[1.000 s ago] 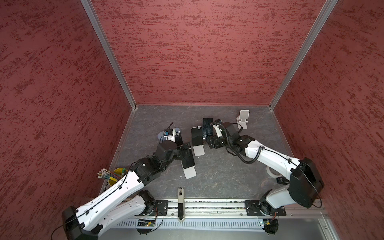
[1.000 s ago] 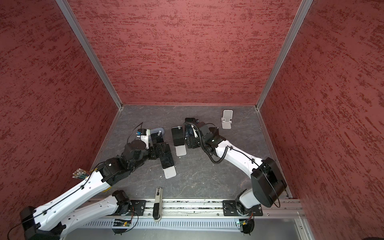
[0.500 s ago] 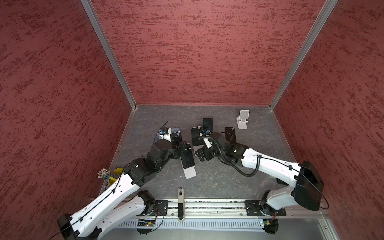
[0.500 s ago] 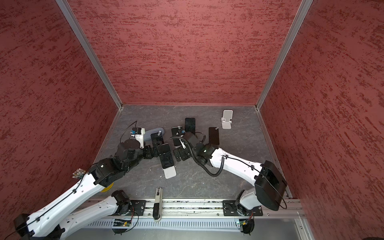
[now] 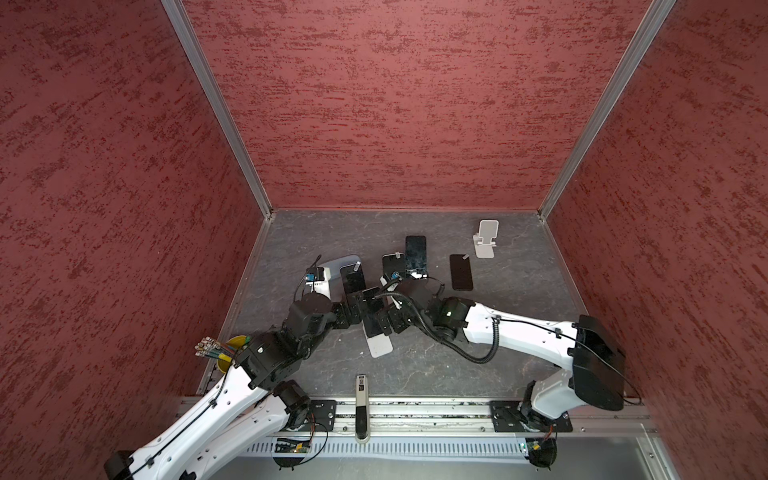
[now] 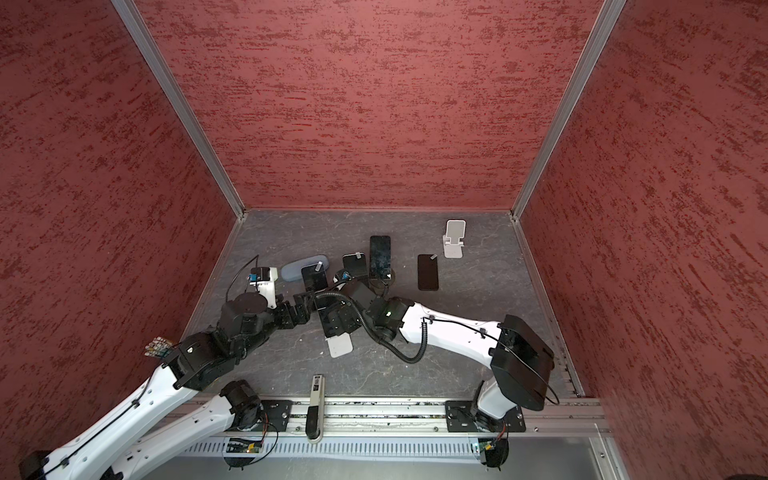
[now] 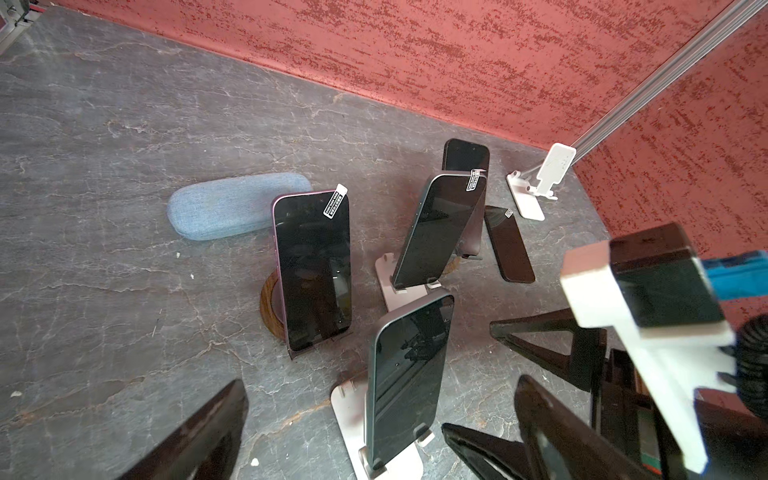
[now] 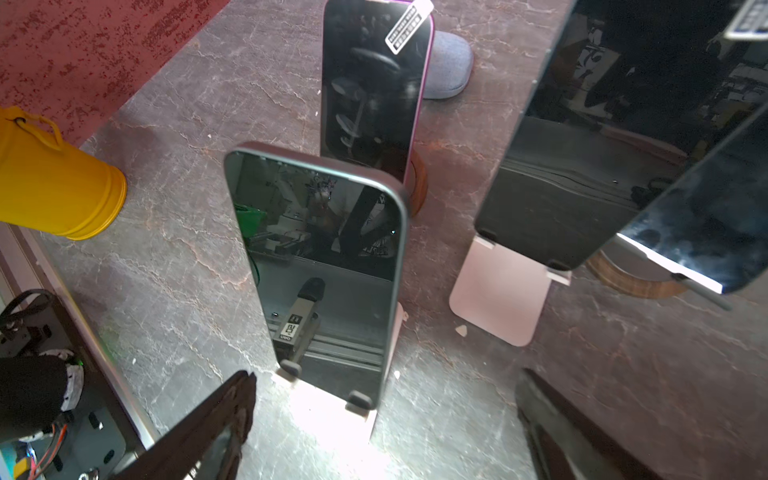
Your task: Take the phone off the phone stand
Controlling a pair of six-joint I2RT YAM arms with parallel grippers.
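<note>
Phone point(image 8: 324, 266) propped on near white phone stand point(image 8: 332, 419), not yet removed: left tool point(image 7: 380, 382) and right tool point(image 8: 386, 376) flank it, both wide and empty; grasp and lift remain.

The grey-edged dark phone point(image 7: 409, 374) stands on the white plastic stand point(image 7: 347, 411); the purple-edged phone point(image 7: 311, 270) and blue fabric case point(image 7: 224, 205) sit behind it.
</note>
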